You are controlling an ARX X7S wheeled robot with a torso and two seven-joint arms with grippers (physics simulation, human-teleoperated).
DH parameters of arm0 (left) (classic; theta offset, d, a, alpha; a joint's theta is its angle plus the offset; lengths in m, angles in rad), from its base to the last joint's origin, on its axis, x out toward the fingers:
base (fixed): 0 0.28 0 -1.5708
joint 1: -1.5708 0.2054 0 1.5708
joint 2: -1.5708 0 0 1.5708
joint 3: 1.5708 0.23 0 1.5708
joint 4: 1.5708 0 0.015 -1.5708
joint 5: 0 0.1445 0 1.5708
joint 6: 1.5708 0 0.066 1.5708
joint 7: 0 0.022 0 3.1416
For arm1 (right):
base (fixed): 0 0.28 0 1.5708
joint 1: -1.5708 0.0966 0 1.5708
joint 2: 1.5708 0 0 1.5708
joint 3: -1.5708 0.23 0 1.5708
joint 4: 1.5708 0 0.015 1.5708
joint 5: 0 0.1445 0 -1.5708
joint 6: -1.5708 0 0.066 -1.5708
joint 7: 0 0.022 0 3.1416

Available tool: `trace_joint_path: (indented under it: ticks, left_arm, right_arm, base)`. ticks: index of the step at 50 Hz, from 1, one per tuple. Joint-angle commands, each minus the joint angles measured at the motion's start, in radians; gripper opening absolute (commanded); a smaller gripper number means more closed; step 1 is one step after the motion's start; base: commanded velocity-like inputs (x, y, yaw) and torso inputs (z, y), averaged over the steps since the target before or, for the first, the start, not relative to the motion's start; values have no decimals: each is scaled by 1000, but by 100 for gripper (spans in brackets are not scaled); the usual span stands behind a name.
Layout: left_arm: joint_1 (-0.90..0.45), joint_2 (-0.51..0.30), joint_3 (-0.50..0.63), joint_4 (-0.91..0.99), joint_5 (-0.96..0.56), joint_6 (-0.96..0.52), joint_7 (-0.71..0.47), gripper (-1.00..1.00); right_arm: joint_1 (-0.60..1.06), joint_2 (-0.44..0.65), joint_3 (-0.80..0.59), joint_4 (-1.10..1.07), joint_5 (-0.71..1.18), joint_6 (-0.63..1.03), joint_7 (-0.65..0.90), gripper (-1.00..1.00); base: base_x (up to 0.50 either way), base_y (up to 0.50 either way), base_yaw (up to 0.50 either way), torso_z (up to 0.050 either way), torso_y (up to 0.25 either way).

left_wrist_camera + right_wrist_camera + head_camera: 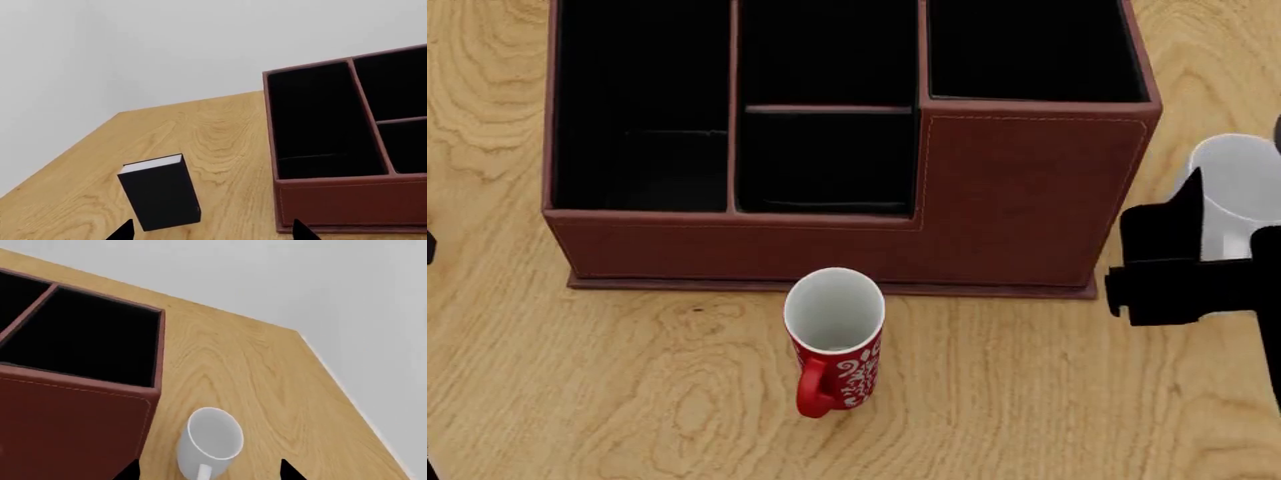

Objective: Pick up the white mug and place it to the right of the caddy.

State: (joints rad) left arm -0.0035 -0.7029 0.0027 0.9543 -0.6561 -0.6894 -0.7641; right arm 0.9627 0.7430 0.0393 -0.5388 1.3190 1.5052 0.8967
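White mug (212, 442) stands upright on the wooden surface (253, 370), just right of the caddy (1014, 190) and apart from its taller corner section. Right gripper (208, 471) hovers over it, jaws apart on either side. Left gripper (212, 231), jaws also apart, hangs above a black book (160, 192). A red mug (834, 345) stands before the caddy.
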Motion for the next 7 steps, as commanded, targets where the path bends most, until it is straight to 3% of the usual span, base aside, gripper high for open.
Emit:
trace_joint_path:
  ticks: [1,7]
  left_arm:
    - [23,-15,-26,17,-18,7,-6,100]
    - [19,-18,-30,18,-30,6,-10,100]
  right_arm:
    - [33,151,7,-147,599,-93,454,100]
    - [95,278,-44,-241,835,-236,578,100]
  base:
    - [0,0,0,0,0]
    - [0,0,0,0,0]
